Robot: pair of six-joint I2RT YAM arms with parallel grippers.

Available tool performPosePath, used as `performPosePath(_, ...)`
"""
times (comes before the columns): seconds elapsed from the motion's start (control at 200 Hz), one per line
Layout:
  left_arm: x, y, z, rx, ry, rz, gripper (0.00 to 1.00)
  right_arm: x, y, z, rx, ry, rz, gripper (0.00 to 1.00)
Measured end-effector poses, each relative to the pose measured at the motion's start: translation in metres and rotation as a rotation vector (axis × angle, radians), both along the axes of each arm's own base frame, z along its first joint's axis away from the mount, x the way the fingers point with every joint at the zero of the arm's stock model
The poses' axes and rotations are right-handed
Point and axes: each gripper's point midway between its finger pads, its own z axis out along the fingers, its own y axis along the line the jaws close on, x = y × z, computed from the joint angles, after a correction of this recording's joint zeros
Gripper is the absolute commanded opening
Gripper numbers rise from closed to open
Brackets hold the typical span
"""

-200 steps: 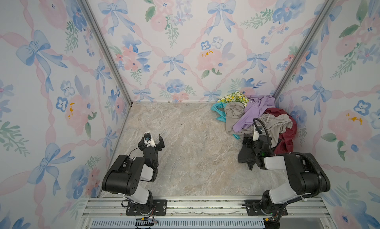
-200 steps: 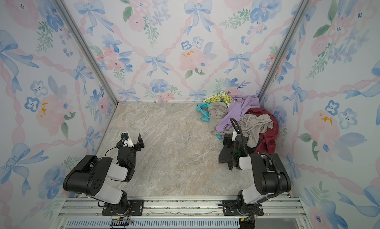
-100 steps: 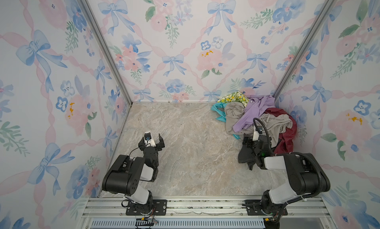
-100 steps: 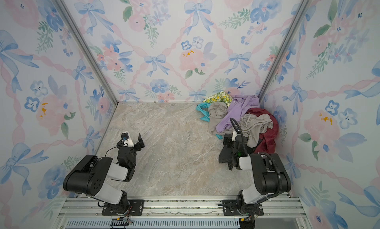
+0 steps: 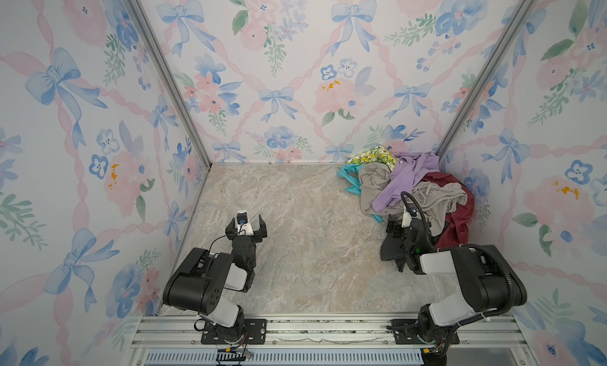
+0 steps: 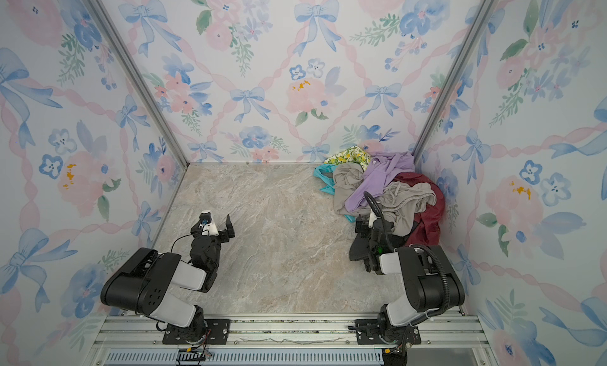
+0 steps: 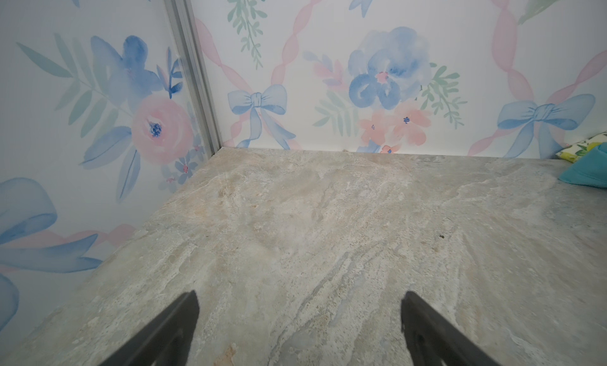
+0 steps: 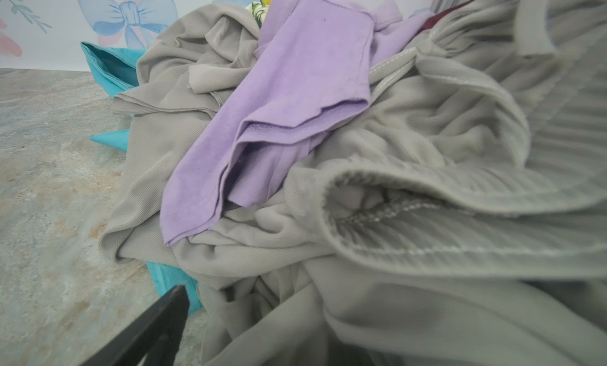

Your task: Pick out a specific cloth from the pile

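The pile point(image 5: 377, 183) point(image 6: 348, 183) lies in the back right corner. The cloth point(image 5: 458, 213) point(image 6: 428, 213), dark red, shows at the pile's right edge against the wall, mostly under a beige-grey garment point(image 5: 437, 197) point(image 8: 427, 134); only a red sliver point(image 8: 438, 19) shows in the right wrist view. My right gripper point(image 5: 405, 224) point(image 6: 374, 224) point(image 8: 295, 298) stands open at the pile's near edge, one finger point(image 8: 170, 305) visible, the other hidden by beige-grey folds lying between the jaws. My left gripper point(image 5: 246, 225) point(image 6: 213, 227) point(image 7: 299, 295) is open over bare floor, far left of the pile.
A lilac shirt point(image 5: 410, 174) point(image 8: 295, 85) lies on top of the pile; teal cloth point(image 5: 348, 180) and a lemon print point(image 5: 374, 156) sit at its far left. A black garment point(image 5: 391, 249) lies under the right wrist. Floral walls enclose three sides of the marble floor point(image 5: 295, 223).
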Motion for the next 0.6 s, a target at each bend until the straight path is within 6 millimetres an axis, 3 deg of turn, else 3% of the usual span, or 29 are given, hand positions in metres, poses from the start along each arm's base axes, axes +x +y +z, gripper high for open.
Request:
performPosePath(0.115,0.012,-0.003,0.01,0.015,0.028,0.02,0.98,-0.007,0.005,0.0,-0.02,-0.021,0.005,0.97)
performPosePath(0.22,0.035,-0.014,0.052,-0.015,-0.01,0.031,0.98,-0.012,0.005,0.003,-0.037,-0.048,-0.007,0.97)
performPosePath(0.365,0.048,-0.033,0.1,-0.08,-0.049,-0.007,0.98,-0.016,0.003,0.01,-0.054,-0.088,-0.033,0.97)
performPosePath(0.45,0.05,-0.044,0.107,-0.104,-0.031,-0.048,0.98,-0.019,0.001,0.014,-0.063,-0.11,-0.05,0.97)
performPosePath(0.595,0.054,-0.059,0.101,-0.152,0.051,-0.11,0.98,-0.029,0.0,0.017,-0.1,-0.131,-0.09,0.97)
